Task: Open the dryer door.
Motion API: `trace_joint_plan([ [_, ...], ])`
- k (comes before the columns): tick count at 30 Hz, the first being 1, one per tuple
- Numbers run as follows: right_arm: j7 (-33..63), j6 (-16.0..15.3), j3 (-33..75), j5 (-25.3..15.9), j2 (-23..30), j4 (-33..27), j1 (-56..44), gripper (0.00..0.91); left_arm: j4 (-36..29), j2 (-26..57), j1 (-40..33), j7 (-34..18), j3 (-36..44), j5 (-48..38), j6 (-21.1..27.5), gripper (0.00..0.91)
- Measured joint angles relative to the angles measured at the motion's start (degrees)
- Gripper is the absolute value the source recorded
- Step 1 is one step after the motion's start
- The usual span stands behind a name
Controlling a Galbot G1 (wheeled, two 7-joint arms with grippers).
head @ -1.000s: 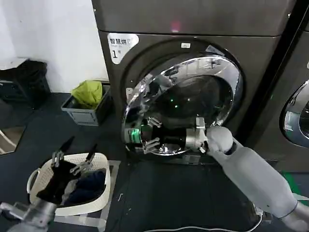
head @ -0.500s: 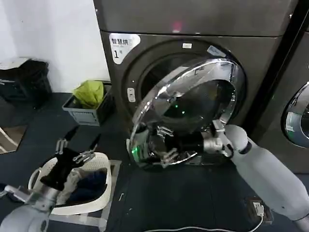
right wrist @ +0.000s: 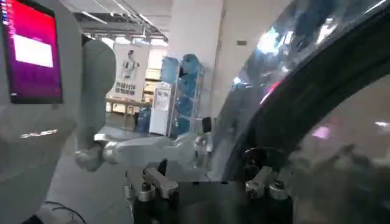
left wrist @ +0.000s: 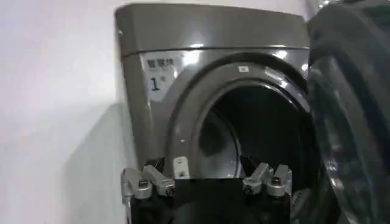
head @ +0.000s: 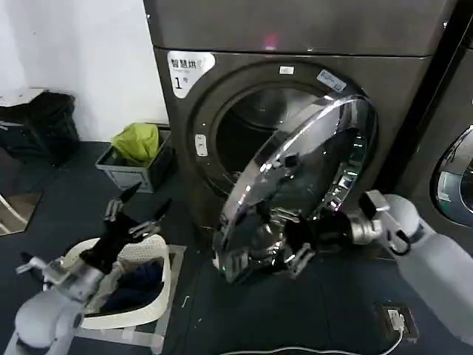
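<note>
Dryer door (head: 307, 174), large and round with a wide shiny chrome rim and a dark tinted glass centre, is seen in the head view swung partly open from the front of a dark grey front-loading dryer (head: 222, 44). It is hinged on the side toward the robot's right, and its free edge stands out toward the camera, low and left of the hinge. Behind it the dark round drum opening (head: 255, 126) is exposed. A white label printed with "1" (head: 185, 70) is stuck on the dryer's upper left corner.

The right gripper (head: 270, 259), on a grey arm reaching in from the right, is placed at the lower free edge of the door, its metal fingers (head: 299, 260) spread at the chrome rim. Whether the jaws are clamped on the rim cannot be told. In the right wrist view the gripper (right wrist: 207, 185) sits against the curved dark edge of the door (right wrist: 304, 103).

The left gripper (head: 137, 214) is held low on the left, above a white plastic laundry basket (head: 151, 307) holding dark clothes, well apart from the door. Its jaws are spread wide with nothing between them. In the left wrist view its fingertips (left wrist: 146, 182) are pointed toward the dryer's open drum (left wrist: 268, 131), with the door's edge (left wrist: 350, 91) at one side.

A grey crate (head: 133, 176) with a yellow-green bag in it rests on the floor beside the dryer. A second chrome-rimmed door of a neighbouring machine (head: 454, 181) is seen at the far right.
</note>
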Motion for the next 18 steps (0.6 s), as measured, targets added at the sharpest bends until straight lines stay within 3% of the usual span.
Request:
trace_joint_plan([
  [9,2.4,2.3,19.0,0.7,-4.0,1.5,-18.0,0.907,5.5,0.4,-9.3,0.6,9.8,1.0,0.0,0.907],
  [18,3.6,6.4,43.0,1.8,-2.8,1.1,-40.4,0.907,9.9,0.2,-17.4,1.3,20.3,1.1,-0.4,0.907],
])
